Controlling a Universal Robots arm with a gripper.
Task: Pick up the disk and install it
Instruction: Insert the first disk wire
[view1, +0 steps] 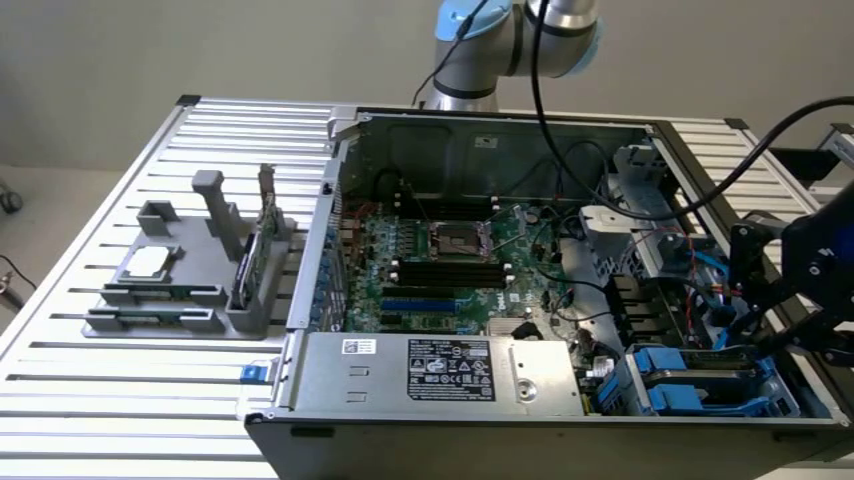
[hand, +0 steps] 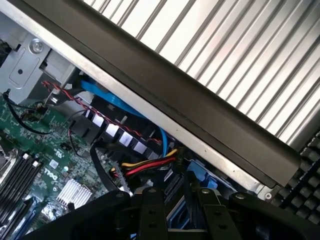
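Arm's gripper (view1: 750, 325) part open by the blue-railed disk (hand: 176, 216), low over the drive bay (view1: 681, 385) at the exterior view's right, red-and-yellow power cables (hand: 150, 165) and a blue data cable (hand: 120, 105) close beside, case wall (hand: 200, 110) alongside

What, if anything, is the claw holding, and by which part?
It cannot be told: the claw hangs low over the drive bays, and no grip shows clearly.

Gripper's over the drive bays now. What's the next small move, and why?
Probably ease straight down a little: the gripper is part open above the blue-railed silver-grey metal disk in the blue drive bays, and it is not yet gripped.
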